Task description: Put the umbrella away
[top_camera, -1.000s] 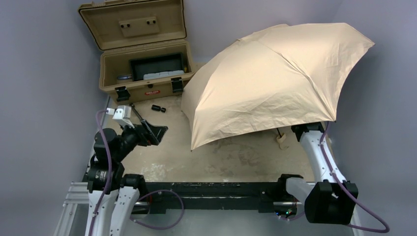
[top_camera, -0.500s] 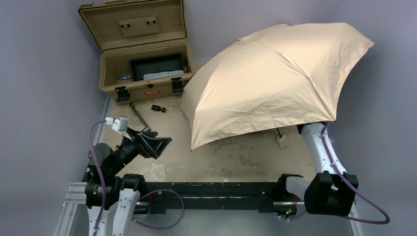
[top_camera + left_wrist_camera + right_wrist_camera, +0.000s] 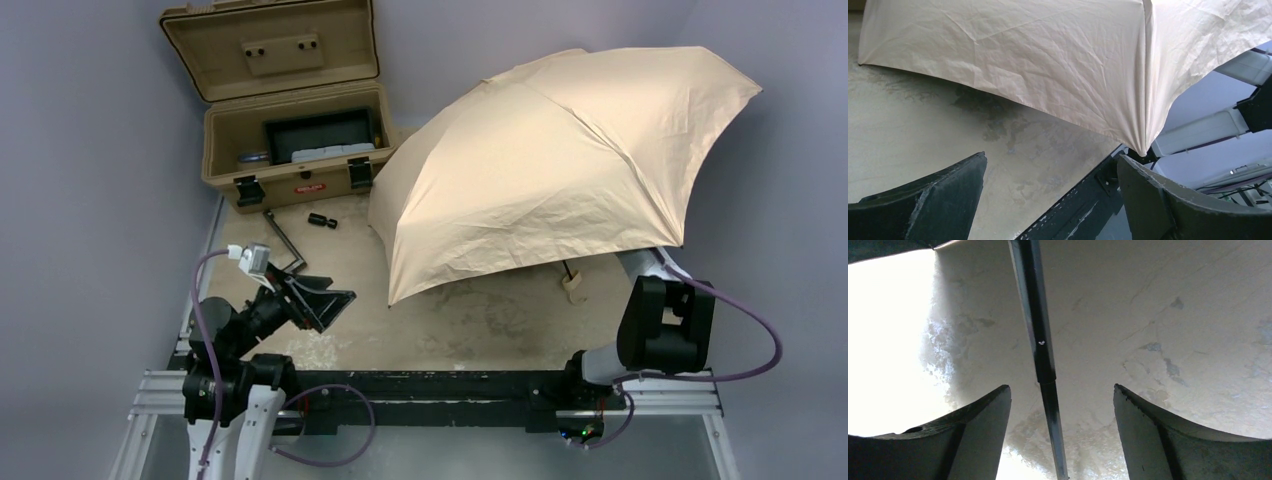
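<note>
The umbrella (image 3: 560, 160) stands open on the right half of the table, its beige canopy tilted toward me. Its pale wooden handle (image 3: 573, 287) shows below the canopy's near edge. My left gripper (image 3: 325, 300) is open and empty, high over the table to the left of the canopy; in the left wrist view (image 3: 1052, 165) the canopy (image 3: 1048, 55) fills the space ahead. My right gripper is hidden under the canopy in the top view. In the right wrist view (image 3: 1062, 395) it is open, with the umbrella's dark shaft (image 3: 1040, 340) between the jaws, untouched.
An open tan hard case (image 3: 290, 130) with a dark tray inside stands at the back left. A thin metal tool (image 3: 283, 237) and a small black cylinder (image 3: 321, 220) lie in front of it. A black rail (image 3: 430, 385) runs along the near edge.
My left gripper has swung down and to the right, toward the canopy. My right arm has folded its elbow upward and reached further under the canopy. The umbrella has not moved.
</note>
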Motion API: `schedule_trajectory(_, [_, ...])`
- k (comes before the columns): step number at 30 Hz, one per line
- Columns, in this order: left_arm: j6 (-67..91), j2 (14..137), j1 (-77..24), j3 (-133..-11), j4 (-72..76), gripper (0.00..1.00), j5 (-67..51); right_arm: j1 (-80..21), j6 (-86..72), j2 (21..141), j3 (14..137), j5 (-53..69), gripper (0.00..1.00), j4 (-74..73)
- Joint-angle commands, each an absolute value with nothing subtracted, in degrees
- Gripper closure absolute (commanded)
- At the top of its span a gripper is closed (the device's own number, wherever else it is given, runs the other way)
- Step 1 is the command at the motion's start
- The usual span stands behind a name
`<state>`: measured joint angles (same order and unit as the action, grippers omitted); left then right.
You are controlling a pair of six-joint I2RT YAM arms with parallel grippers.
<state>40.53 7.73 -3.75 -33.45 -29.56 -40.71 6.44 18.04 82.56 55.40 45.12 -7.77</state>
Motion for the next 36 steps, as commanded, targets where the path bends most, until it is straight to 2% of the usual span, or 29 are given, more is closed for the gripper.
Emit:
schedule_trajectory(1, [43.08, 5.97, -3.27, -32.37, -25.57, 0.00, -43.70, 6.55, 19.95, 83.53, 57.04, 48.52, 0.31, -5.42])
schedule_trajectory(12, [45.03, 2.17, -3.25, -29.33, -26.19, 0.01, -44.24, 6.48, 24.41, 85.62, 54.45, 52.50, 0.57, -4.89])
schedule_trajectory(16, [45.06, 1.93, -3.27, -29.28, -26.18, 0.01, -44.55, 6.50, 28.13, 87.51, 55.05, 56.40, 0.73, -5.65])
schedule_trajectory(21, [45.18, 1.63, -3.25, -29.04, -26.27, 0.01, -44.65, 6.49, 28.65, 88.83, 55.30, 56.82, 0.78, -5.63])
schedule_trajectory(22, [45.26, 1.53, -3.26, -28.88, -26.27, 0.01, -44.71, 6.46, 28.65, 89.00, 55.33, 56.78, 0.81, -5.55])
schedule_trajectory(24, [45.56, 1.36, -3.25, -28.54, -26.16, 0.01, -44.86, 6.47, 28.90, 89.48, 55.72, 57.01, 0.97, -6.29])
schedule_trajectory(25, [45.84, 1.16, -3.24, -28.33, -25.99, 0.01, -44.97, 6.50, 29.22, 89.76, 56.12, 57.53, 1.00, -6.88])
schedule_trajectory(29, [47.78, 0.38, -3.25, -27.69, -23.79, 0.01, -47.11, 6.45, 28.53, 87.66, 57.52, 59.66, 1.00, -9.56])
schedule_trajectory(36, [49.98, 0.32, -3.30, -33.45, -22.04, 0.01, -51.72, 6.44, 8.44, 78.85, 64.28, 56.23, 1.00, -9.55])
